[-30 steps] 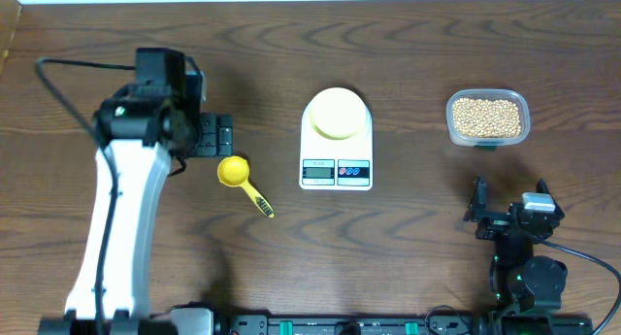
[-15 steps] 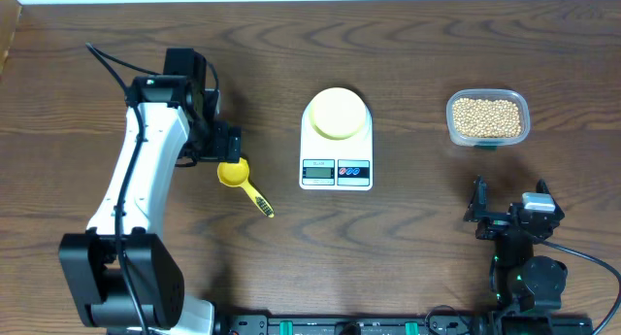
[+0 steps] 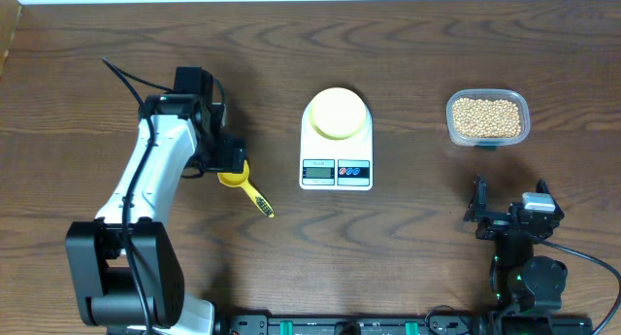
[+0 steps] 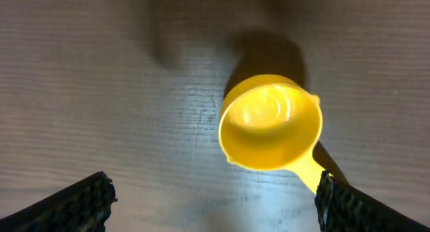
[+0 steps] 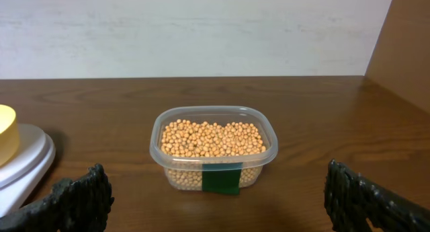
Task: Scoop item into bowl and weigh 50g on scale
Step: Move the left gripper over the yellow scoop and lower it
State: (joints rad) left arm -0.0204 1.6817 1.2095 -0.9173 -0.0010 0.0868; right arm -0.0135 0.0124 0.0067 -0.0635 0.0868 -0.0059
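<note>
The tan beans [image 3: 487, 117] fill a clear plastic tub [image 3: 488, 138] at the right; they also show in the right wrist view [image 5: 212, 139]. The pale yellow-green bowl [image 3: 337, 113] sits empty on the white scale [image 3: 336, 170]. A yellow scoop [image 3: 234, 175] lies on the table left of the scale, handle pointing right and toward the front. My left gripper [image 3: 229, 156] is open right above the scoop's cup [image 4: 270, 122], with the handle by its right finger. My right gripper [image 3: 508, 218] is open and empty, low at the front right, facing the tub.
The brown wooden table's front edge carries a black rail [image 3: 320, 325]. A white wall runs along the far side [image 5: 201, 30]. The left arm [image 3: 146, 189] stretches across the left part of the table.
My left arm has lowered its gripper straight down toward the scoop's cup. The right arm has not moved.
</note>
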